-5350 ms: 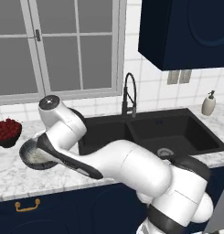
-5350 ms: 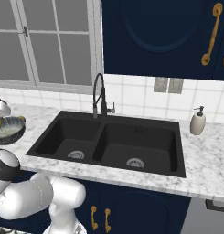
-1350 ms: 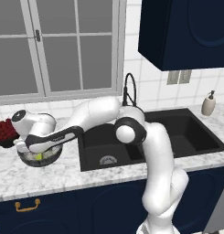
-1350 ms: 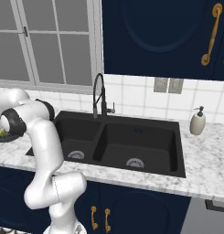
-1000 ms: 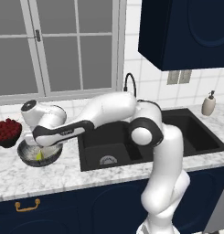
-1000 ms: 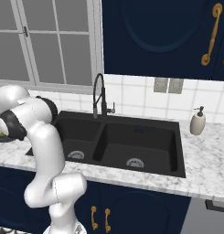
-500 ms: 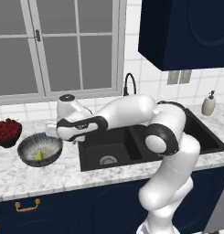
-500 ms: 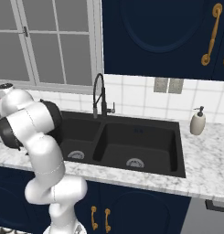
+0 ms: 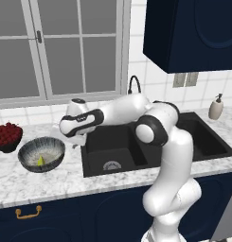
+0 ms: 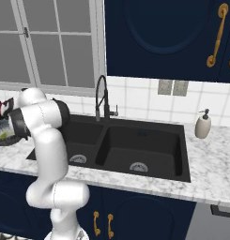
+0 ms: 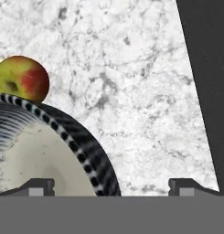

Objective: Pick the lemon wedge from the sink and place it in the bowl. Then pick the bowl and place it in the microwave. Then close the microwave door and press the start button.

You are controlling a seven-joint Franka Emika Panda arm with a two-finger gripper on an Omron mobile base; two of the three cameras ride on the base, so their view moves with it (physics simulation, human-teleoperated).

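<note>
Claw (image 11: 111,185) released, jaws wide apart, nothing between them; it hangs over the marble desk (image 11: 131,91) between the bowl (image 11: 45,151) and the left edge of the sink (image 11: 211,68). Lemon wedge (image 9: 40,161) lies inside the bowl, on its pale inner surface. Bowl stands on the desk just left of the sink, near a dark bowl of red fruit (image 9: 7,136). An apple (image 11: 21,78) sits on the desk just beyond the bowl's rim in the hand view.
</note>
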